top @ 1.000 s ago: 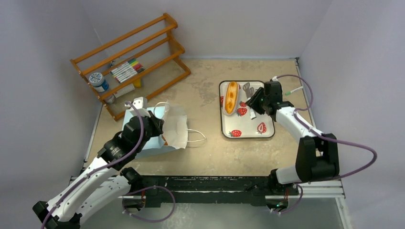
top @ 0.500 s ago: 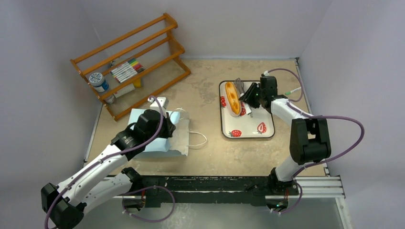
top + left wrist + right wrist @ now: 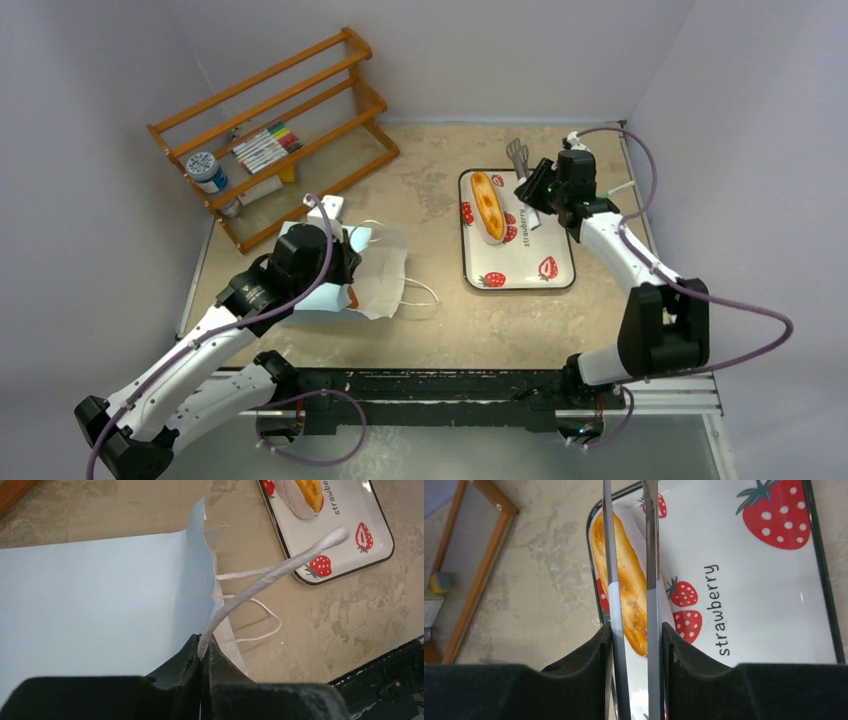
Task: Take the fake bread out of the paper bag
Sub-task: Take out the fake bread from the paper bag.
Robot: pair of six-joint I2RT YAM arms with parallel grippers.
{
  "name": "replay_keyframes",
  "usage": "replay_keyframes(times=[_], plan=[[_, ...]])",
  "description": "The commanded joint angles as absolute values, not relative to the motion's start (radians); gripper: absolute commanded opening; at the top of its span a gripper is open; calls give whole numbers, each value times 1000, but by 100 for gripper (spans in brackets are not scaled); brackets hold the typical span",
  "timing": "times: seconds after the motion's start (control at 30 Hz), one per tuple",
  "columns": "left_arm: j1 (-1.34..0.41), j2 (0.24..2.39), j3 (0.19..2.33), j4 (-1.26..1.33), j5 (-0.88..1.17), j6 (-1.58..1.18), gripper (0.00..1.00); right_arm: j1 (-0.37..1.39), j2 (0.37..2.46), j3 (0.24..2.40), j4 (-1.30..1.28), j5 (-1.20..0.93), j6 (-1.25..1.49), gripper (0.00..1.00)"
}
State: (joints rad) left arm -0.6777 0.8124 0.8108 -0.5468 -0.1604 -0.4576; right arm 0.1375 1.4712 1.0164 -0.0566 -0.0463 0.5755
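Observation:
The paper bag [image 3: 375, 280] [image 3: 100, 605], light blue outside and white inside, lies on its side left of centre with its mouth toward the tray. My left gripper [image 3: 346, 262] [image 3: 204, 649] is shut on one white string handle [image 3: 270, 575]. One piece of fake bread, a golden long loaf [image 3: 488, 206] [image 3: 626, 580] [image 3: 306, 492], lies on the strawberry tray [image 3: 535, 268] [image 3: 769, 570]. My right gripper [image 3: 545, 193] [image 3: 636, 630] is shut on grey metal tongs [image 3: 518, 155] [image 3: 652, 555], whose two arms stand apart above the loaf with nothing between them. The bag's inside shows at its mouth.
An orange wooden rack [image 3: 330, 95] stands at the back left with coloured markers [image 3: 265, 148] and a blue-lidded jar [image 3: 205, 170]. The second bag handle [image 3: 420, 292] trails on the table toward the tray. Walls close the back and both sides.
The right gripper has drawn the tongs back from the loaf and up, leaving the loaf on the tray. The left arm has shifted the bag slightly right by its handle.

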Motion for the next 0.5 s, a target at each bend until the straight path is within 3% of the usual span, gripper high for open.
replay_keyframes(times=[0.0,0.47], plan=[[-686,795,880,-556,-151,-417,0,147,1339,1024,-52,-14,522,12],[-686,914,922,-525,-80,-283,0,432,993,870,-222,-121,578,14]])
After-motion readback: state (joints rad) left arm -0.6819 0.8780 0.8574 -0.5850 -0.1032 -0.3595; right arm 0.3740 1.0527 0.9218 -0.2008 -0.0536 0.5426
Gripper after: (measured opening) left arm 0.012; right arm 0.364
